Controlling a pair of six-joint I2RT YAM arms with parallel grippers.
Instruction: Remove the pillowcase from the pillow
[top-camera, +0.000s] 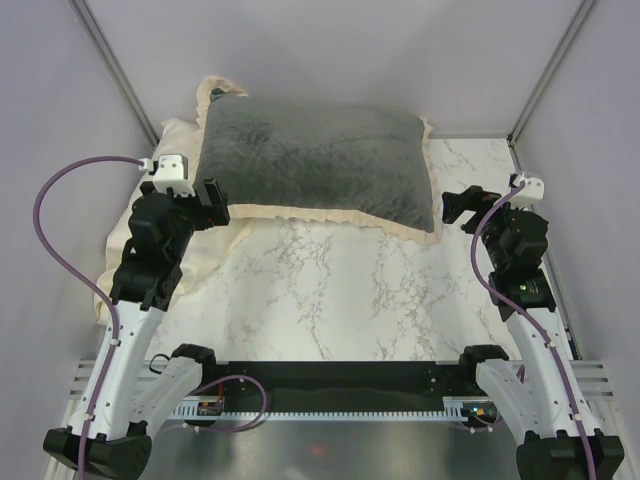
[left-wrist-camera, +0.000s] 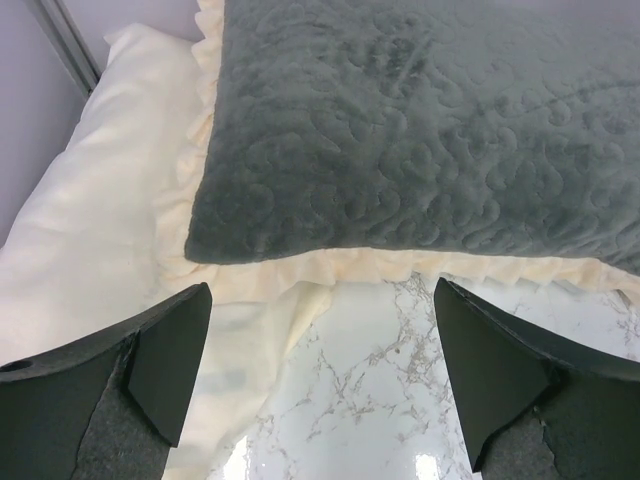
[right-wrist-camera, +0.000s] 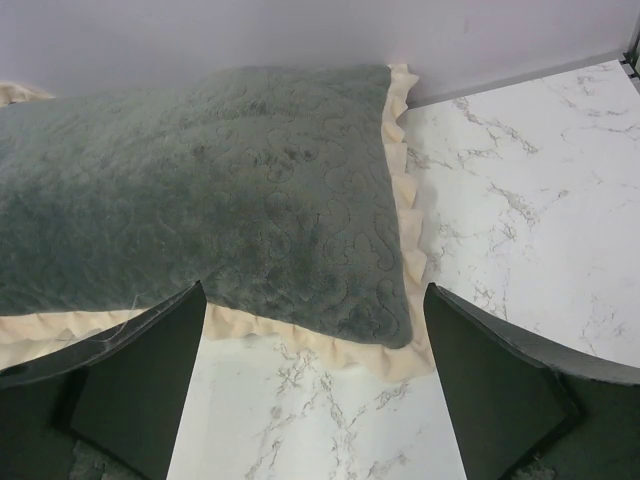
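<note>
The pillowcase (top-camera: 318, 160) lies plump and dark grey face up at the back of the marble table (top-camera: 340, 290), edged by a cream frill (top-camera: 330, 214). The pillow is hidden inside it. My left gripper (top-camera: 212, 200) is open and empty at the cover's near left corner. In the left wrist view the gripper (left-wrist-camera: 320, 370) hovers over the table just short of the pillowcase (left-wrist-camera: 420, 130). My right gripper (top-camera: 460, 207) is open and empty just right of the near right corner. In the right wrist view the gripper (right-wrist-camera: 312, 380) faces the pillowcase (right-wrist-camera: 220, 200) and its frill (right-wrist-camera: 400, 350).
A flat pale-yellow cloth (top-camera: 140, 240) lies under the pillowcase's left end and hangs over the table's left edge; it also shows in the left wrist view (left-wrist-camera: 100, 200). Grey walls close in the back and sides. Bare marble lies right of the pillowcase (right-wrist-camera: 540, 200).
</note>
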